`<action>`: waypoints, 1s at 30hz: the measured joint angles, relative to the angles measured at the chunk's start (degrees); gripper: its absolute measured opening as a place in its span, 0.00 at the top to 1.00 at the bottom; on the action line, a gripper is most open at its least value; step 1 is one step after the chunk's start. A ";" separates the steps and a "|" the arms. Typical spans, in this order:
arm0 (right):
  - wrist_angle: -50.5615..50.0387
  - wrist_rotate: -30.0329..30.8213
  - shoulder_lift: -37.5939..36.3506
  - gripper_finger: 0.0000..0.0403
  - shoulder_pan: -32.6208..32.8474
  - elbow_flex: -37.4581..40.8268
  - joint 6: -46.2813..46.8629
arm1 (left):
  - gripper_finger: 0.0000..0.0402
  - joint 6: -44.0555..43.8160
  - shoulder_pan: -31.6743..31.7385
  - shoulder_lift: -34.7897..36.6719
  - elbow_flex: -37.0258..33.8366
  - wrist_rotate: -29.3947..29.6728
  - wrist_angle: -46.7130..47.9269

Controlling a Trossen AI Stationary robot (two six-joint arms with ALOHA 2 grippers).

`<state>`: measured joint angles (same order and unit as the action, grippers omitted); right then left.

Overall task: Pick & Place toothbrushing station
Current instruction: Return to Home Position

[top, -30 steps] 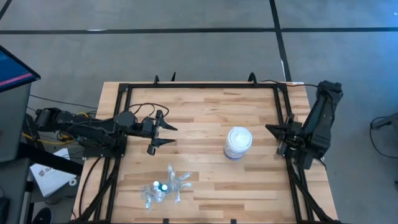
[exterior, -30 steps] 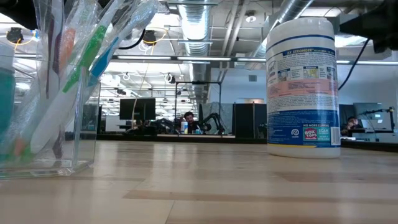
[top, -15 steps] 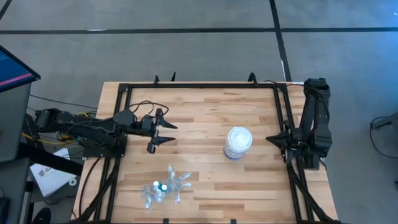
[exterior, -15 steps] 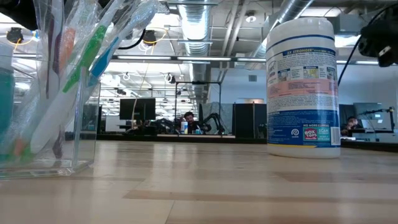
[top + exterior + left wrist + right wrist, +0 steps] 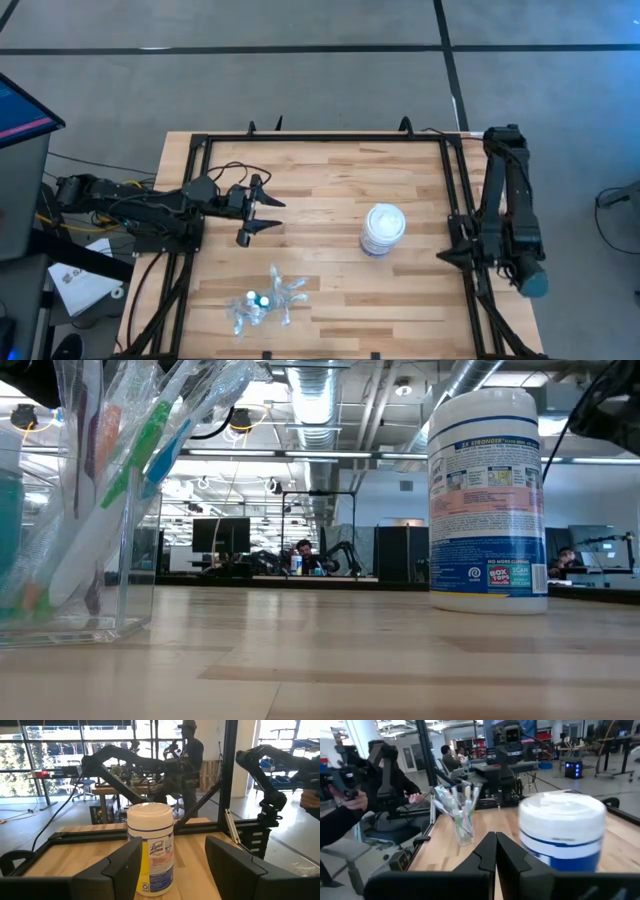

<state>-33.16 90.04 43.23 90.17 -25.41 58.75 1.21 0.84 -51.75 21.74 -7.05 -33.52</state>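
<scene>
- Jaws first: left gripper is part open with nothing in it, hanging around 9 o'clock over the table. Right gripper is pinched closed and empty, out by the 4 o'clock edge.
- Toothbrushes stand bunched in the clear holder at 7 o'clock. The wipes tub is just off centre toward 3.
- Looks like the start of a reach. Next it just needs the right gripper opened and brought in over the table without clipping the tub.
- Versus a second ago, the right gripper is down from about 3 o'clock to 4, and the left one hasn't budged.

Low view: organizer cut off at left edge; toothbrushes cropped at top.
</scene>
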 joint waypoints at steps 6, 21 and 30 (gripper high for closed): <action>10.47 -0.08 9.11 1.00 -6.47 0.00 -3.65 | 0.47 0.01 0.00 0.00 0.00 -0.04 -0.11; 81.70 -47.95 23.33 1.00 -30.83 -0.08 -71.30 | 0.47 0.16 0.00 0.00 0.00 -0.31 -0.48; 83.23 -59.11 11.49 1.00 -42.18 8.36 -72.93 | 0.47 0.27 0.00 0.00 0.00 -1.41 -0.48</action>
<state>50.07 30.93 54.72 47.99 -17.04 -14.18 1.48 0.84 -51.75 21.74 -8.46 -34.00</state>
